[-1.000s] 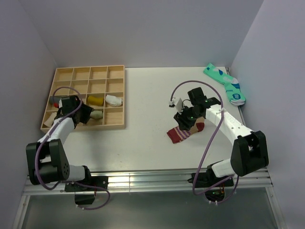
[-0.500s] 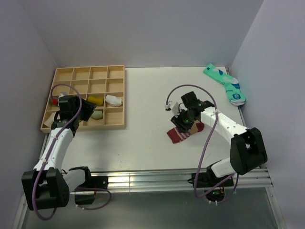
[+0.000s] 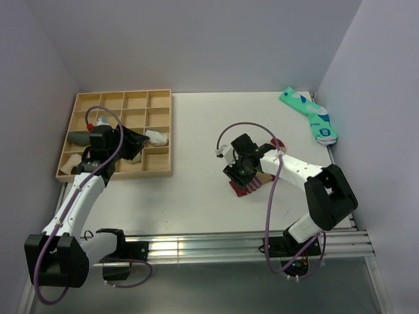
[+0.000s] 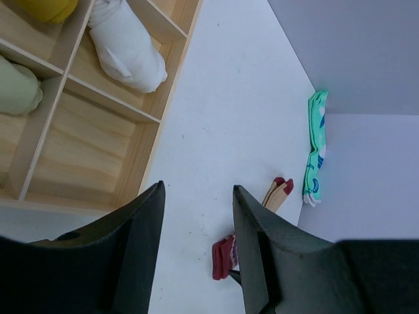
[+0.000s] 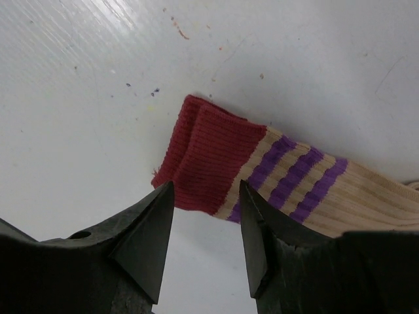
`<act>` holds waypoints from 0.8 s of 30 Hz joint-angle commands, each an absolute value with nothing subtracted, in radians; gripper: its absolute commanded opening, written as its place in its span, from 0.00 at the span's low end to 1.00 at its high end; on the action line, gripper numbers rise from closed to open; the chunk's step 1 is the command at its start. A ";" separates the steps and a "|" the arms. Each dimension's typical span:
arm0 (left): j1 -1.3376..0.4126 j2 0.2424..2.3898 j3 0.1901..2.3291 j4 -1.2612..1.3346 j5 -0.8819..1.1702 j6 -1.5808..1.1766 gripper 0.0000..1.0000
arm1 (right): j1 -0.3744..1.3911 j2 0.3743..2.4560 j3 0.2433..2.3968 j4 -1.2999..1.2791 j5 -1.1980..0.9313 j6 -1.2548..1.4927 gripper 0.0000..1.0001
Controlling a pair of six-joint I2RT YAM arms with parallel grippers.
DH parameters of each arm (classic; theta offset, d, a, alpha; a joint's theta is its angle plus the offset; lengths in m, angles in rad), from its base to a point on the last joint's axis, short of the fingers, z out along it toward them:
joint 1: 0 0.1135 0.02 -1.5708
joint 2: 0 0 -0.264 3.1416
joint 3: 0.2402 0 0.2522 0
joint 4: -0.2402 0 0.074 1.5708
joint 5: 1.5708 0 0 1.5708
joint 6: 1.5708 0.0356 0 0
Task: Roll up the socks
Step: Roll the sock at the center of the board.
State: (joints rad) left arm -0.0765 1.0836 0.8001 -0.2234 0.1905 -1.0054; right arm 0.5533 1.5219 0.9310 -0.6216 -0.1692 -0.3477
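Right gripper [image 5: 205, 191] sitting over the striped sock [image 5: 294, 180], fingers spread, nothing pinched yet

From above, the sock lies flat on the table [image 3: 196, 118] in front of our right arm. Its long axis runs diagonally: the maroon cuff [image 5: 209, 154] is at the near-left end under the right gripper, and the toe [image 4: 283, 188] points off to the far right. In the wrist view the cuff edge sits just ahead of the two fingertips, roughly between them. Our left gripper [image 4: 196, 196] is spread too and holds nothing. It hangs over the wooden tray [image 4: 85, 163], well apart from the sock. So we'd guess the right arm takes the cuff and rolls toward the toe along that diagonal.
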 commanded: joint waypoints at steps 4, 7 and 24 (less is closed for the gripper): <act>-0.081 1.068 0.851 -0.181 0.241 -0.962 0.51 | 0.612 1.566 1.018 -0.604 -0.123 -0.259 0.52; -0.081 1.071 0.857 -0.179 0.248 -0.959 0.51 | 0.643 1.580 1.019 -0.598 -0.092 -0.239 0.52; -0.081 1.103 0.838 -0.130 0.291 -0.940 0.51 | 0.683 1.698 0.999 -0.589 -0.011 -0.196 0.52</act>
